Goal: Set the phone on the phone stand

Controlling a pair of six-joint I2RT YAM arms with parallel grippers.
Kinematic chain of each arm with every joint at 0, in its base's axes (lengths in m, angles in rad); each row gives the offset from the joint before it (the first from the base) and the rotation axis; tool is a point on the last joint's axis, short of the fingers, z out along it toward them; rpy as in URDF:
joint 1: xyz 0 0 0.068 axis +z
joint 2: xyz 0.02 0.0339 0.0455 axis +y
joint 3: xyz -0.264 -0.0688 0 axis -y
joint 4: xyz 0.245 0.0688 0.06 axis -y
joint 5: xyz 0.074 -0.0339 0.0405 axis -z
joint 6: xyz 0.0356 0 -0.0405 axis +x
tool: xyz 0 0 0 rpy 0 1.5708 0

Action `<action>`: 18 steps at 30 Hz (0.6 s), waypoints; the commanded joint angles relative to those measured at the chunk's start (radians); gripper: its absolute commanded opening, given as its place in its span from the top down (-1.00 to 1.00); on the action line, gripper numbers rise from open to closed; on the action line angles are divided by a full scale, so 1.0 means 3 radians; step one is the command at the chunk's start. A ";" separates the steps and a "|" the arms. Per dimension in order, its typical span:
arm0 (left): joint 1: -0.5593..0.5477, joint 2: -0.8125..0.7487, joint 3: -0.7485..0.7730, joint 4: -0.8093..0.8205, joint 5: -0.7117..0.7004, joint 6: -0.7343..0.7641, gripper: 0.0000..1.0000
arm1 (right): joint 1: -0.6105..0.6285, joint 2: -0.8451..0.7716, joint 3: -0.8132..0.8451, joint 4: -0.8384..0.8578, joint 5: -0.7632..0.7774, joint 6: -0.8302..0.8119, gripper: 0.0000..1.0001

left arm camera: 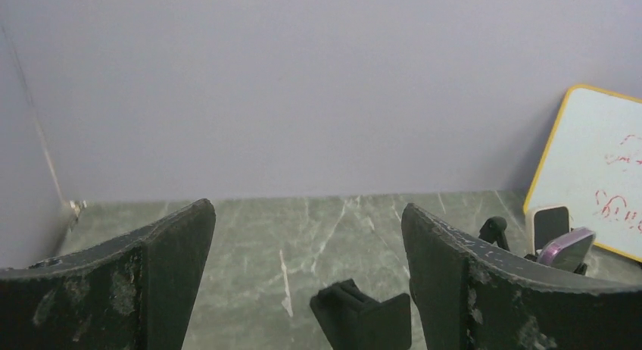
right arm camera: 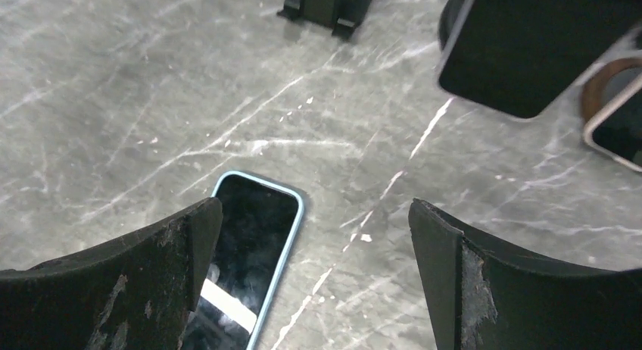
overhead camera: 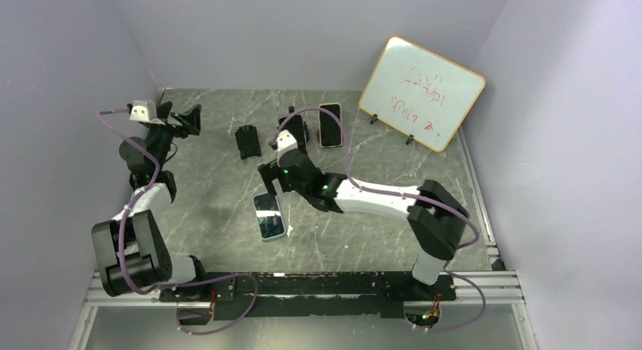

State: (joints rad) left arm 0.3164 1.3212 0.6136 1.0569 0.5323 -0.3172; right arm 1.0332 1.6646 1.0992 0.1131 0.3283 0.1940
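Progress looks slight from where I stand, since nothing has been lifted yet. Nearest the arm bases, the phone (overhead camera: 269, 216), in a pale blue case, lies flat and screen-up on the marbled counter (overhead camera: 212, 191). The right claw (overhead camera: 272, 180) hangs just over its far end, spread wide and holding nothing. From the right wrist's view the phone sits low and to the left, partly under the left pad (right arm camera: 151, 282) rather than centred. I'd guess the claw has to shift across and come down before it can close on the case's edges. A little beyond, and apart from the phone, stands an empty stand (overhead camera: 247, 142), black and unoccupied, which seems the likely target. Further right, at about the same depth, two more stands already carry phones: a dark phone (overhead camera: 294, 126) partly hidden behind the right wrist, and a light-rimmed phone (overhead camera: 330, 124). To the right of those, a whiteboard (overhead camera: 422, 92) with red scribble leans on its legs near the back wall. At the far left the left claw (overhead camera: 187, 120) is raised with its jaws apart and empty, well away from the phone. Every step is left to do: grasping, lifting, carrying, and setting the phone on the stand.
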 commanded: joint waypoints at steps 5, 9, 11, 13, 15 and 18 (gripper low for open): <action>-0.0163 0.0264 -0.0220 -0.0409 -0.0731 -0.0169 -0.94 | -0.0006 0.0683 0.0575 -0.0778 -0.0493 0.0531 -0.96; -0.0293 0.0137 -0.0415 -0.0357 -0.1166 -0.0151 -0.94 | 0.0005 0.0921 0.0737 -0.0963 -0.0616 0.0778 -0.93; -0.0297 0.0159 -0.0341 -0.0503 -0.1215 -0.0061 -0.94 | 0.0016 0.0893 0.0659 -0.0907 -0.0580 0.0909 -0.93; -0.0296 0.0217 -0.0253 -0.0658 -0.1201 -0.0012 -0.94 | 0.0029 0.0844 0.0570 -0.0817 -0.0592 0.0991 -0.92; -0.0296 0.0268 -0.0261 -0.0612 -0.1175 -0.0047 -0.94 | 0.0059 0.0850 0.0568 -0.0837 -0.0525 0.1027 -0.93; -0.0298 0.0308 -0.0327 -0.0410 -0.1055 -0.0046 -0.94 | 0.0098 0.0936 0.0645 -0.0977 -0.0336 0.1050 -0.95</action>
State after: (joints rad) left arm 0.2317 1.4006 0.5106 0.8886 0.2214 -0.3439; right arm 1.0451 1.9358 1.2751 -0.1413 0.1749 0.4603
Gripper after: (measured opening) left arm 0.971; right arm 0.967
